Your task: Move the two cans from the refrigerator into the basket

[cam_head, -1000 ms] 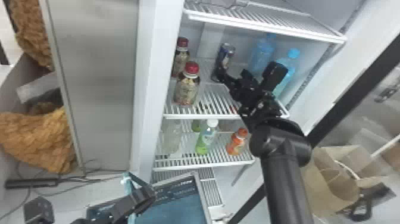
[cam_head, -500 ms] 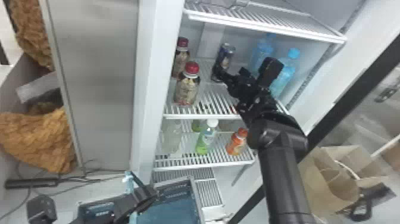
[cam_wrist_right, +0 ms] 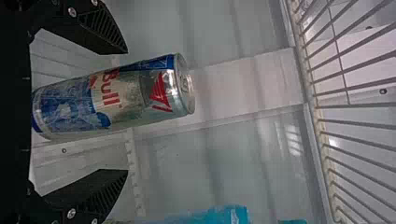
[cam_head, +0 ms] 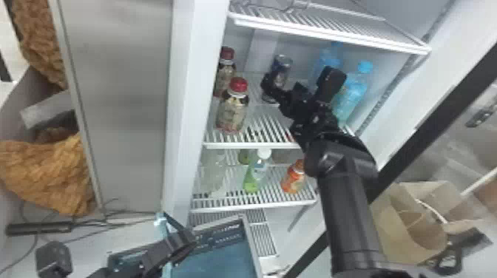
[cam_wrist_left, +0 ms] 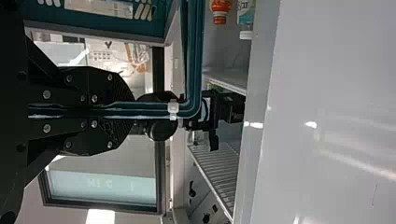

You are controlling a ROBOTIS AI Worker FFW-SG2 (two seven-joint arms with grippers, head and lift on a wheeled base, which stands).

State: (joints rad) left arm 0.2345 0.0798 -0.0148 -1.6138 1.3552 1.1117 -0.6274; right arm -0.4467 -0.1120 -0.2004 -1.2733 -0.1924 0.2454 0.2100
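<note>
Refrigerator (cam_head: pixel 182 111), around right gripper (cam_wrist_right: pixel 127 111); shelves exposed for reaching in. Basket (cam_head: pixel 218 258), well below right gripper; rim pinched between closed fingers of left gripper (cam_wrist_left: pixel 130 110), presumably for steadiness during loading. Wire shelf (cam_head: pixel 251 146), beneath right gripper. Right gripper: fingers wide apart, empty. Can (cam_wrist_right: pixel 135 95), upright, between those fingers, contact not evident; straddled, likely, for squeezing from both sides.

The head view's bottom edge cuts off the basket (cam_head: pixel 250 242).
</note>
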